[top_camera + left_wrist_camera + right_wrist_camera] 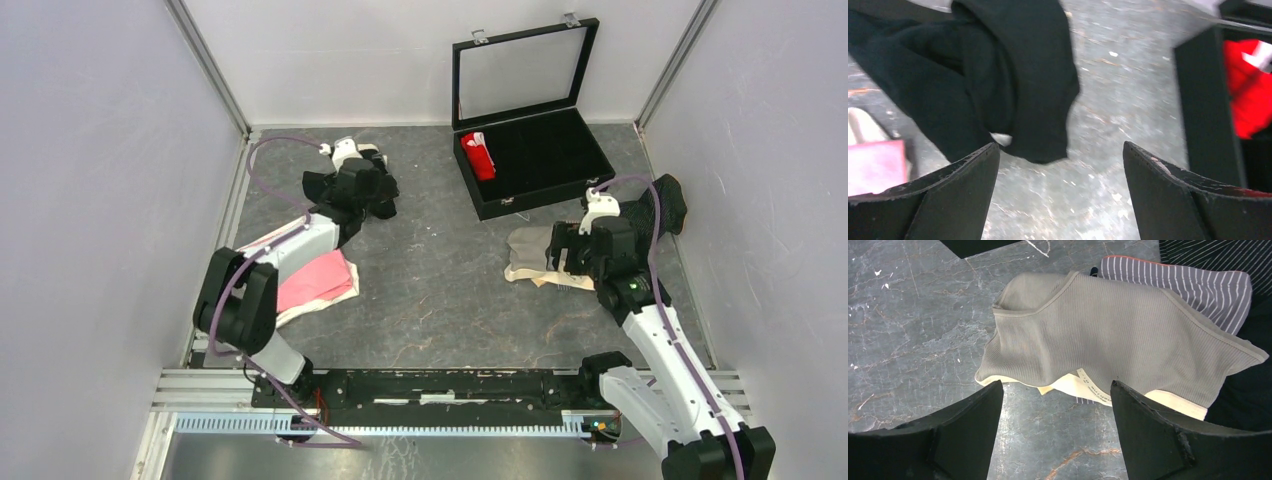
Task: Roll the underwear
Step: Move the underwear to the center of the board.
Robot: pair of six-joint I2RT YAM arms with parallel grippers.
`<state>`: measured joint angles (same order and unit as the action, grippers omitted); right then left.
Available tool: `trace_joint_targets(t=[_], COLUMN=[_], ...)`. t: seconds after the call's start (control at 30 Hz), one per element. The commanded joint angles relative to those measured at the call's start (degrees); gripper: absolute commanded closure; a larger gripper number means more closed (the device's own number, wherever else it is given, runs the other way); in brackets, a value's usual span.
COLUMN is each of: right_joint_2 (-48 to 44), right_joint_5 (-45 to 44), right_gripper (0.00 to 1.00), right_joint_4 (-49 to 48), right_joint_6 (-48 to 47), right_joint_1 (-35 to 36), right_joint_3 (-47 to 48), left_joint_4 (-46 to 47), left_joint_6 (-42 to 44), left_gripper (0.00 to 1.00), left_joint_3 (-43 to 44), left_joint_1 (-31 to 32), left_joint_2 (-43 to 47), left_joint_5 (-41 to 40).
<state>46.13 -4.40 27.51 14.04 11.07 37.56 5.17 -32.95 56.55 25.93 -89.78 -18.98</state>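
Note:
My left gripper (372, 190) is open and empty, hovering over the black underwear (385, 197) at the back left; in the left wrist view the black cloth (998, 75) lies crumpled just ahead of the gripper (1060, 150). Pink underwear (312, 280) lies under the left arm. A rolled red garment (479, 155) sits in the case. My right gripper (562, 262) is open and empty above the near edge of the beige underwear (1108, 335), which lies on a cream piece (1073, 385) and a pinstriped one (1188, 285). The beige pile also shows in the top view (525, 252).
An open black case (545, 160) with a raised glass lid (522, 72) stands at the back right. More dark cloth (668, 205) lies by the right wall. Grey walls close in the table on three sides.

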Motion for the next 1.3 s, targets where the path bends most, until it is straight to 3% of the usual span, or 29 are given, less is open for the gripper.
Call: trace_joint_targets(t=[0.0,0.3,0.4,0.57,0.73,0.8,1.0,1.27], right_joint_2=[0.38,-0.29,-0.49,-0.59,-0.59,-0.72,-1.69,-2.99], right_joint_5=[2.81,3.99,4.29,4.25,4.25,4.28,4.22,6.77], right_gripper=[0.16,0.16,0.16,0.16,0.17,0.17,0.17,0.17], right_joint_4=[-0.92,-1.15,-1.13,-1.56,-2.08,-2.33,-3.34,-5.39], right_joint_6=[-1.2,-2.2,-2.36,-2.69,-2.49,-2.36,-1.55,0.55], right_joint_1=[-0.23,-0.21,-0.18,-0.26,-0.23,-0.23,-0.18,-0.24], right_joint_3=[-0.85,-2.67,-2.71,-3.01,-3.06,-3.15,-3.41,-4.37], left_joint_4=[-7.15,-8.37,-8.46,-8.27,-7.03,-6.43,-5.3,-5.29], left_joint_6=[2.95,6.26,7.29,8.86,8.82,8.23,6.22,4.08], left_gripper=[0.03,0.12,0.2,0.43,0.87,0.98,0.98,0.98], left_joint_3=[7.91,16.87,18.22,19.02,15.87,13.31,5.34,-8.18], left_joint_1=[-2.29,-5.38,-5.73,-5.79,-5.57,-5.26,0.18,22.14], left_joint_2=[-8.31,-19.67,-22.26,-24.07,-20.29,-16.23,-3.29,10.26], left_joint_5=[-5.59,-2.82,-3.42,0.01,3.23,3.97,6.95,7.76])
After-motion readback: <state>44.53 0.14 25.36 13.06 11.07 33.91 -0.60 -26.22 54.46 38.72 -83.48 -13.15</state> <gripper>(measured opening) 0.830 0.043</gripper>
